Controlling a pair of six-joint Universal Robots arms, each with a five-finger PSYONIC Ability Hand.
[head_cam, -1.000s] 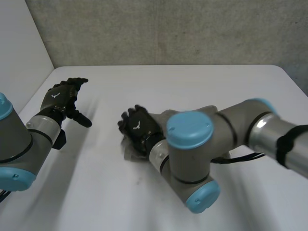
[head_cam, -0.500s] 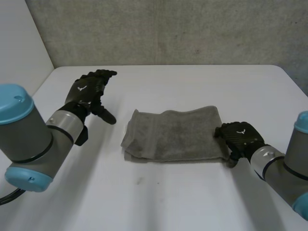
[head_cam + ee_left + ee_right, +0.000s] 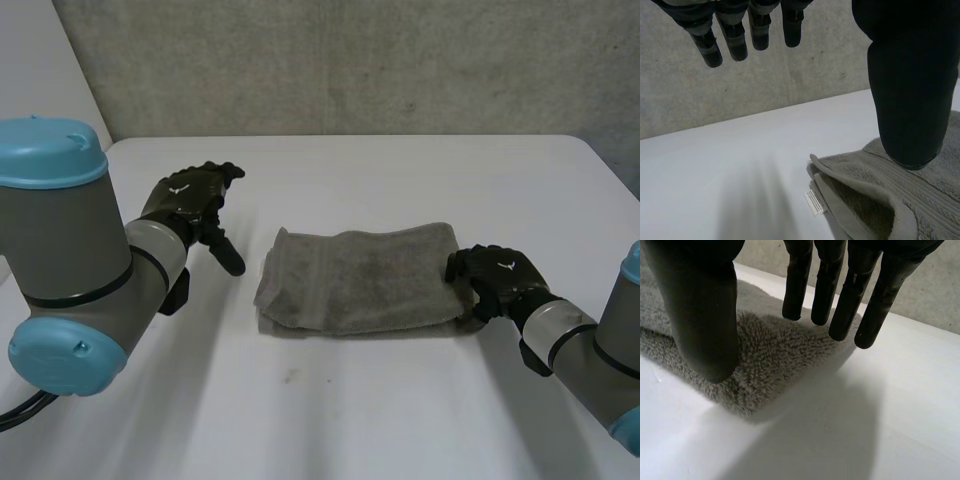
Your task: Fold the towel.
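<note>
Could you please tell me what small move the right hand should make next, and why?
Probably close the fingers and thumb of the right hand on the right end of the towel. Its fingers are partly bent over that end, with the thumb at the near edge and no cloth pinched. The left hand is open, apart from the towel.

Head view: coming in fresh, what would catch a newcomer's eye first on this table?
A grey towel folded into a flat strip lies in the middle of the white table. The right hand is at its right end, fingers partly bent over the corner; the left hand hovers open beside its left end, clear of the cloth.
</note>
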